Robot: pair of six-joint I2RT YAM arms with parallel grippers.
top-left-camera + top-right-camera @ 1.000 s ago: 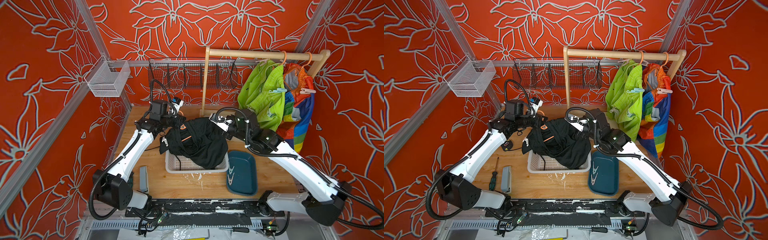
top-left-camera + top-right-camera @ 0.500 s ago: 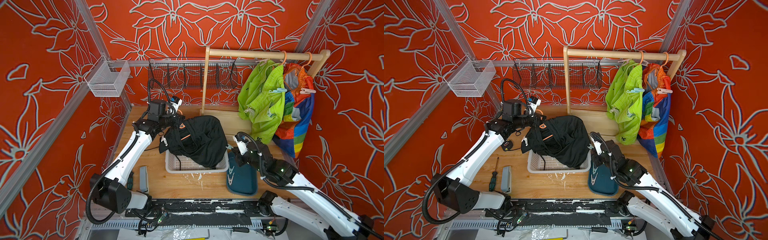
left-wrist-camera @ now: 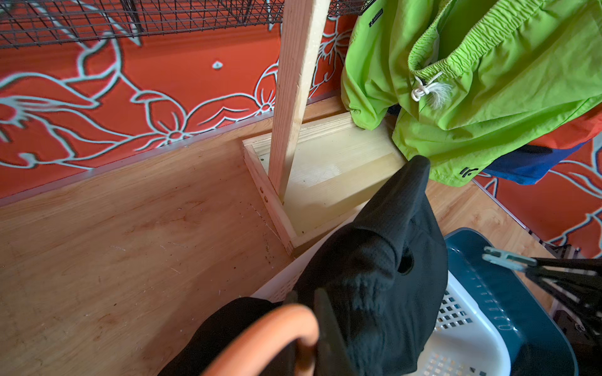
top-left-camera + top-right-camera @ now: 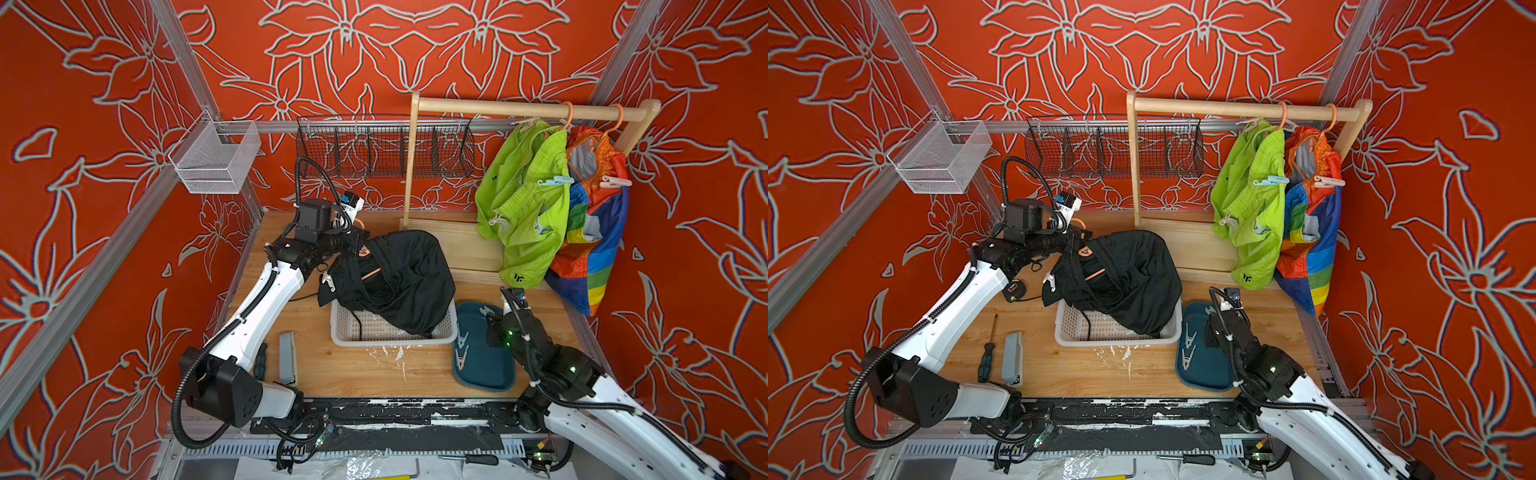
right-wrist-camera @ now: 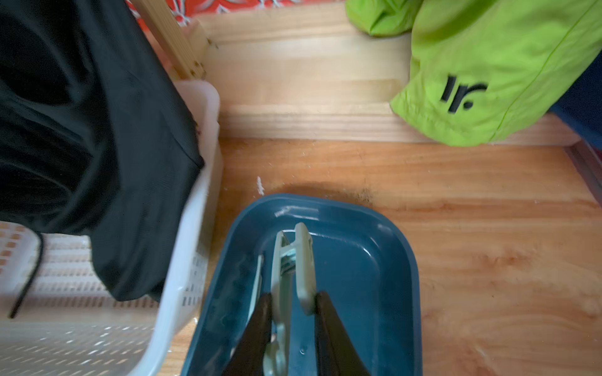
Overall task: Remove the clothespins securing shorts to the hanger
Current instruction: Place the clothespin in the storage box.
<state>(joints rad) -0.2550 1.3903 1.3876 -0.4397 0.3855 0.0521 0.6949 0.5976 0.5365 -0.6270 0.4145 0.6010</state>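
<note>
Clothespin (image 5: pixel 290 276), mint, pinched in my right gripper (image 5: pixel 293 297) over blue tray (image 5: pixel 374 260); two more pegs (image 4: pixel 1190 337) lying in it. My left gripper (image 4: pixel 355 244) clamped on orange hanger (image 3: pixel 270 328), black shorts (image 4: pixel 399 274) draped into white basket (image 4: pixel 374 334). Mint peg (image 4: pixel 556 181) on lime shorts (image 4: pixel 523 208), pink peg (image 4: pixel 614 181) on rainbow shorts (image 4: pixel 594 249), both hanging at rail (image 4: pixel 498 109).

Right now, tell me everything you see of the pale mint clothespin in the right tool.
The pale mint plastic clothespin is a spring peg: two flat arms around a ridged spring, nose closed, tails spread. It sits between the right tool's black fingers, which touch its tails, nose pointing away from the wrist, over the dark blue plastic tray. Whether it touches the tray is unclear.
</note>
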